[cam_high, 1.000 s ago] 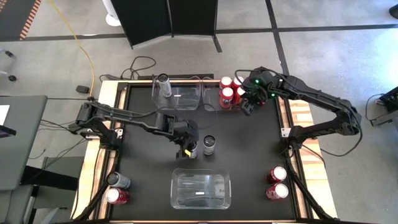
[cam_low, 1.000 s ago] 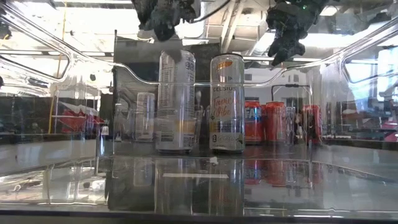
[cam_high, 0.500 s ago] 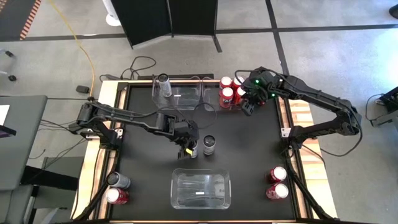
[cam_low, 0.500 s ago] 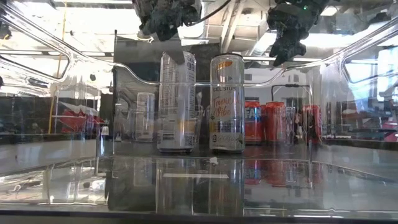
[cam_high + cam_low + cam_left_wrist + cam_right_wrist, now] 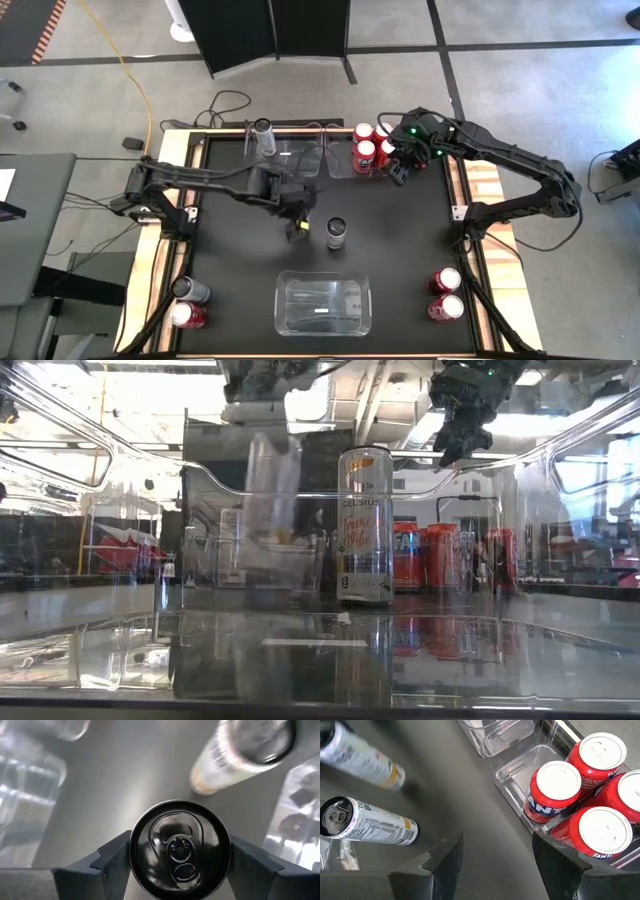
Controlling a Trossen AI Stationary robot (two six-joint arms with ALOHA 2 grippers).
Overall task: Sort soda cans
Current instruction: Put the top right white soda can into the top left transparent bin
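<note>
My left gripper is shut on a tall silver can above the middle of the table; in the low view that can shows blurred and off the table. A second silver can stands upright on its base right beside it. My right gripper hangs open and empty at the far right, next to several red cans standing in a clear bin. One silver can stands in the far left clear bin. My left gripper holds the silver can just below its top rim, pinched between the two fingers, one on each side. The fingers come from above, pointing down. The can hangs upright below them, lifted clear of the table.
A clear bin with nothing in it sits at the near middle edge. A silver can and a red can stand at the near left corner, two red cans at the near right. Wooden rails edge the black table.
My left gripper has risen and moved toward the table's far edge, taking the silver can with it. The can has come off the table, away from the second silver can, which has stayed in place. The right arm has kept still.
</note>
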